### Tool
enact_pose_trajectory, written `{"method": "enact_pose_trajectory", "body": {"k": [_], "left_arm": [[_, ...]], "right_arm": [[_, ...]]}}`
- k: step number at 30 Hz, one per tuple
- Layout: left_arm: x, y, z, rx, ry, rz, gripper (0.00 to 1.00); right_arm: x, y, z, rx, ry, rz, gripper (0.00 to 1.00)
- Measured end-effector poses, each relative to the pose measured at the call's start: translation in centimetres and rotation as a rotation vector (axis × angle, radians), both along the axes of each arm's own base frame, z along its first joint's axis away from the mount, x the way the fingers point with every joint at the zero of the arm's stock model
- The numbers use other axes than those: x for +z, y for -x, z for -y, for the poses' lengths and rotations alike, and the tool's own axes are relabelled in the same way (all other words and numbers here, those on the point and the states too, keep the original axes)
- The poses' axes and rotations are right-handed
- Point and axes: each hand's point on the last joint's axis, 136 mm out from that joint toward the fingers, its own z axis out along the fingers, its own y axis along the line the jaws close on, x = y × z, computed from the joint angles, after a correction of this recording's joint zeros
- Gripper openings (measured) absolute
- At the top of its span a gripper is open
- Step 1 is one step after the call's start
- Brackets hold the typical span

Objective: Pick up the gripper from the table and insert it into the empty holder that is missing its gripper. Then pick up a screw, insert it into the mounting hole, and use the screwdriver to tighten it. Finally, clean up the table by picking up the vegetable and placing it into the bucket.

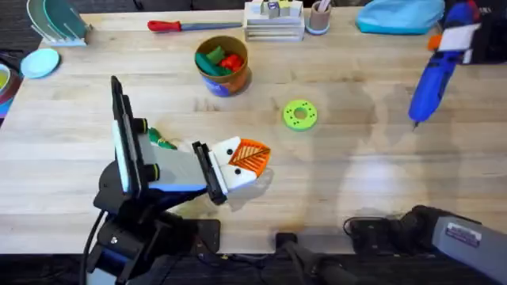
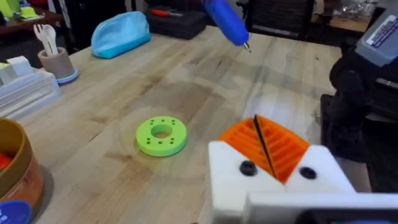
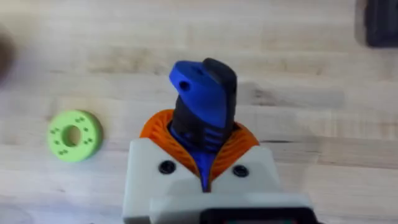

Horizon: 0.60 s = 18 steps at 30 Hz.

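My left gripper (image 1: 249, 161) (image 2: 264, 149) hovers low over the middle of the table, its orange pads pressed together and holding nothing. A small green vegetable (image 1: 161, 142) lies beside the left arm's wrist. My right gripper (image 1: 445, 43) (image 3: 202, 148), raised at the far right, is shut on a blue pen-shaped power tool (image 1: 430, 85) (image 3: 204, 93) with a metal tip. The red-handled screwdriver (image 1: 178, 25) lies at the table's far edge. The tan bucket (image 1: 224, 77) (image 2: 18, 168) stands behind the left gripper with green and red toys inside. The orange block gripper is in view.
A green disc with a hole (image 1: 299, 115) (image 2: 161, 135) (image 3: 74, 135) lies right of the bucket. At the far edge sit clear boxes (image 1: 273, 22), a cup (image 1: 318, 17) and a blue pouch (image 1: 400, 14). A rack (image 1: 55, 20) and a blue dish (image 1: 40, 62) are at the far left.
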Motion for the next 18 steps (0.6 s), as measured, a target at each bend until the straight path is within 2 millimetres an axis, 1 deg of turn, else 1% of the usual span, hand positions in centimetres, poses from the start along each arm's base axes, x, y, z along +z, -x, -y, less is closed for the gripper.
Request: {"method": "enact_pose_trajectory", "body": {"k": [5, 9, 11, 13, 18], "left_arm": [[0.0, 0.0, 0.0, 0.0, 0.0, 0.0, 0.009], [0.0, 0.0, 0.0, 0.0, 0.0, 0.0, 0.009], [0.0, 0.0, 0.0, 0.0, 0.0, 0.0, 0.009], [0.0, 0.0, 0.0, 0.0, 0.0, 0.0, 0.009], [0.0, 0.0, 0.0, 0.0, 0.0, 0.0, 0.009]], "right_arm": [[5.4, 1.2, -2.9, 0.03, -0.039, 0.185, 0.019], [9.7, 2.1, -6.8, 0.115, -0.077, 0.358, 0.019], [11.2, 2.5, -9.0, 0.165, -0.111, 0.442, 0.019], [12.1, 3.1, -11.5, 0.227, -0.158, 0.51, 0.019], [13.2, 4.5, -17.4, 0.399, -0.278, 0.621, 0.019]]}}
